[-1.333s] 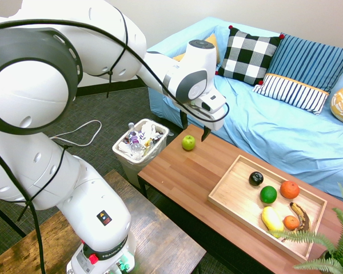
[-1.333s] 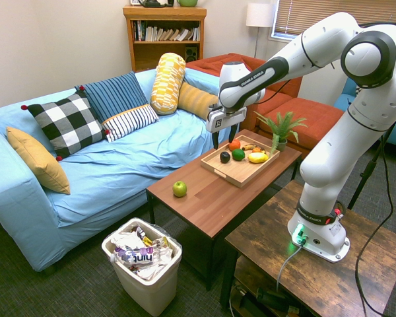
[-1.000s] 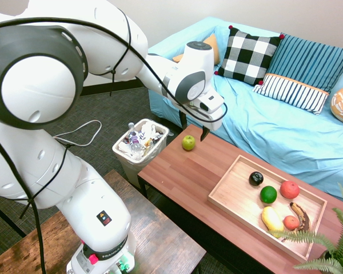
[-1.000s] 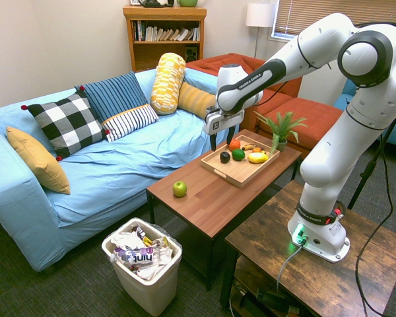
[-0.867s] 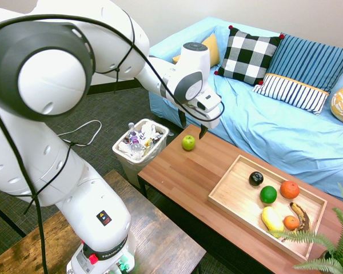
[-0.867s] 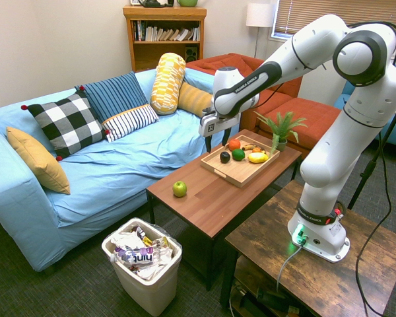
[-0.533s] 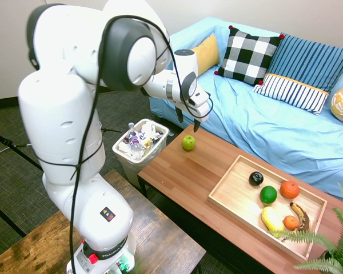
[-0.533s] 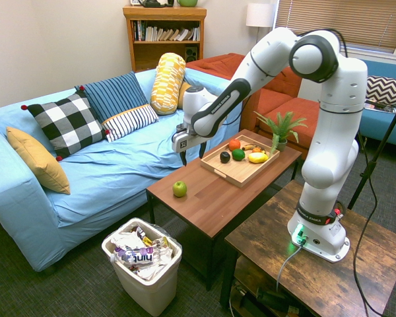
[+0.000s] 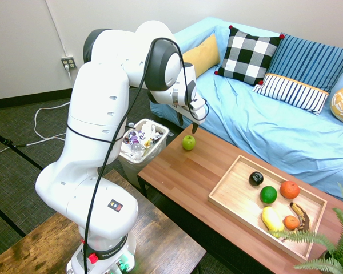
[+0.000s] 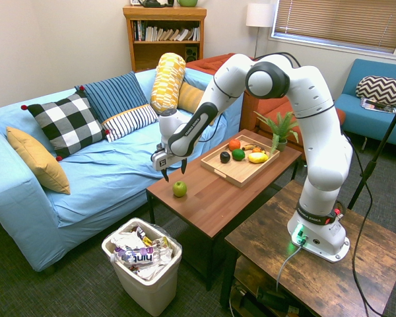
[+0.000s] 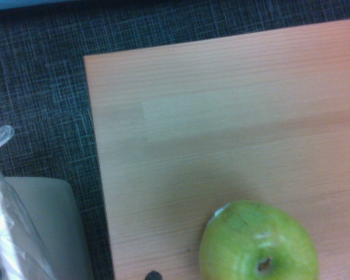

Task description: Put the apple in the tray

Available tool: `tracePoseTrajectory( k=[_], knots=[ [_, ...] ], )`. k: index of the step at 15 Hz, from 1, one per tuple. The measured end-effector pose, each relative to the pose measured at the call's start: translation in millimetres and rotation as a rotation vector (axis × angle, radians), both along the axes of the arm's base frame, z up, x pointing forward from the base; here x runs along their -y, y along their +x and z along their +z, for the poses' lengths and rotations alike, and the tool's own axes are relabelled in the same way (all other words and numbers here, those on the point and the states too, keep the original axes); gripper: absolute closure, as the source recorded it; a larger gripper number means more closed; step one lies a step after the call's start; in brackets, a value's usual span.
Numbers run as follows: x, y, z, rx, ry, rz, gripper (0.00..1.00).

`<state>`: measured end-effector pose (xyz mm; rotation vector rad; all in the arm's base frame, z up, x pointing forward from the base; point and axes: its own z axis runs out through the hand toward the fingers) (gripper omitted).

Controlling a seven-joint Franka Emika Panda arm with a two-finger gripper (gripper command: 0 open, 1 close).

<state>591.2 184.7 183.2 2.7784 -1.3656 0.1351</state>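
1. Though already near the apple (image 10: 179, 189), with jaws standing open and holding nothing, count the task as barely begun: reaching well advanced, by judgement, but no grasp made.
2. Find the apple on the table (image 9: 183, 166), upright, near the end beside the bin (image 9: 160, 152) and well apart from the tray (image 9: 223, 201).
3. Place the jaws above the apple, slightly toward the sofa (image 10: 112, 178), apart from the fruit, judging by both exterior views. In the wrist view, note the apple close to one edge, stem uppermost.
4. Find the tray flat at the other part of the table, ready to receive, by judgement. See inside it a black fruit (image 9: 256, 178), a green fruit (image 9: 268, 194), a large orange (image 9: 289, 189), a small orange (image 9: 291, 222), a yellow fruit (image 9: 272, 218) and a banana (image 9: 300, 217), mostly away from the side facing the apple.
5. Tick off as done: only the approach, and even that not fully, by the look of it.
6. Leave as still to do: centring over the apple, lowering around it, closing, lifting, carrying along the table, setting down inside the tray's low walls, letting go.
7. Judge most of the work, then, as left.
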Motion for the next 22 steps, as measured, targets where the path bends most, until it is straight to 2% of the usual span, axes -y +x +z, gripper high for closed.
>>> tracePoseTrajectory(
  k=[3, 10, 11, 22],
  knots=[
    [2.4, 4.0, -27.7, -0.024, -0.02, -0.026, 0.0],
    [11.0, 1.6, -60.1, -0.082, -0.036, -0.067, 0.0],
    [11.9, 2.0, -62.8, -0.089, -0.038, -0.071, 1.0],
    [25.4, 11.8, -65.0, -0.134, -0.016, -0.091, 1.0]
  ],
)
